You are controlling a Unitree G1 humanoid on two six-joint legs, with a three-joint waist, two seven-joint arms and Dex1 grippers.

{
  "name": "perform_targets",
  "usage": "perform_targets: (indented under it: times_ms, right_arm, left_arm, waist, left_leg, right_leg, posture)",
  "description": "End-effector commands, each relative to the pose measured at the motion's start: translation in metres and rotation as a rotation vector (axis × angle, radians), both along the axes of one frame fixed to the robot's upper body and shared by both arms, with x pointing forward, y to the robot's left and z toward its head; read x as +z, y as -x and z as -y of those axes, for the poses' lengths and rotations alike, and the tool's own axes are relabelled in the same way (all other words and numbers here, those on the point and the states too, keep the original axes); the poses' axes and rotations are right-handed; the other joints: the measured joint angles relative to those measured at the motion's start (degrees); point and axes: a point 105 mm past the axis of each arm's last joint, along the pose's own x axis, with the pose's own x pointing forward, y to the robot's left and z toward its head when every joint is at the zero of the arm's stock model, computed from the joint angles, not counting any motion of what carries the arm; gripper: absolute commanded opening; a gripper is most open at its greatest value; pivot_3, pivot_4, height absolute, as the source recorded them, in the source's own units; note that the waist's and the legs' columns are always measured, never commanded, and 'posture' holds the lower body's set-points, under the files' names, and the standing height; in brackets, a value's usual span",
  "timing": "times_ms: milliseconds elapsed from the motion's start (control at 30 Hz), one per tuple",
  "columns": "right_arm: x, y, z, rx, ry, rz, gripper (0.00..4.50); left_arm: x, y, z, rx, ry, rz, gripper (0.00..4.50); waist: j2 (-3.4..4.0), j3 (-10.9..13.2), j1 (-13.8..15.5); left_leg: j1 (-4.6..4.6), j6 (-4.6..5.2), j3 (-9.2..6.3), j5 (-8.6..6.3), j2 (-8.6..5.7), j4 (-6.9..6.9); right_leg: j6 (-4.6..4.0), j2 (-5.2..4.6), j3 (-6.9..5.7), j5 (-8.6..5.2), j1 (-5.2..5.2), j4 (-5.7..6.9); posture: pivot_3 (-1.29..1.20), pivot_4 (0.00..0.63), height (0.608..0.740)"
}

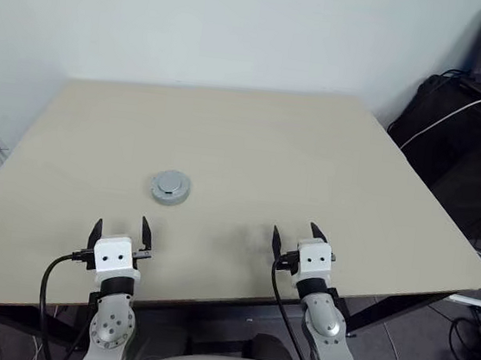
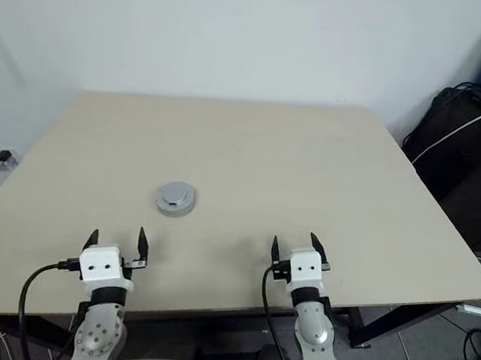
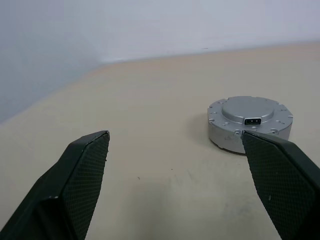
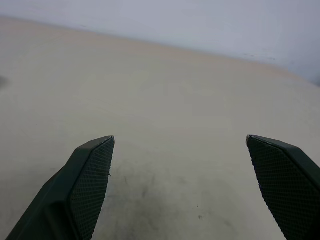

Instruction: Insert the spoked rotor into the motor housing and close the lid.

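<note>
Black fingers stand spread wide on both grippers, each holding nothing. Both sit low over the table's (image 1: 330, 155) near edge, the left gripper (image 1: 121, 230) towards the near left corner, the right gripper (image 1: 295, 235) further along that edge to the right. Beyond the left gripper, on bare beige tabletop well clear of every edge, rests the motor housing (image 1: 171, 187) with its lid (image 3: 250, 107) seated on top, a small connector slot facing the left wrist camera.
</note>
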Motion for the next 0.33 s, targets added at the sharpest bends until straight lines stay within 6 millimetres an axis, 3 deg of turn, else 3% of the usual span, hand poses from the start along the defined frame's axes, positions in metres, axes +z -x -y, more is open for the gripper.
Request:
perform_targets:
  times_ms: [33, 333]
  right_arm:
    - [0.0177, -0.0068, -0.0015, 0.010, -0.022, 0.067, 4.50]
    - [0.0156, -0.0107, -0.0062, 0.029, -0.051, 0.048, 4.50]
  left_arm:
    - [0.0053, -0.0015, 0.0026, -0.010, -0.006, 0.034, 4.46]
    - [0.0039, -0.0050, 0.0003, -0.011, 0.005, 0.033, 4.46]
  waist:
    - [0.00, 0.00, 0.00]
    - [0.00, -0.01, -0.03]
  left_leg:
    - [0.00, 0.00, 0.00, 0.00, 0.00, 0.00]
    - [0.01, -0.01, 0.00, 0.00, 0.01, 0.01]
  right_leg:
    - [0.00, 0.00, 0.00, 0.00, 0.00, 0.00]
    - [0.05, 0.01, -0.01, -0.03, 0.01, 0.03]
  posture:
    - [0.00, 0.000, 0.740]
    - [0.00, 0.000, 0.740]
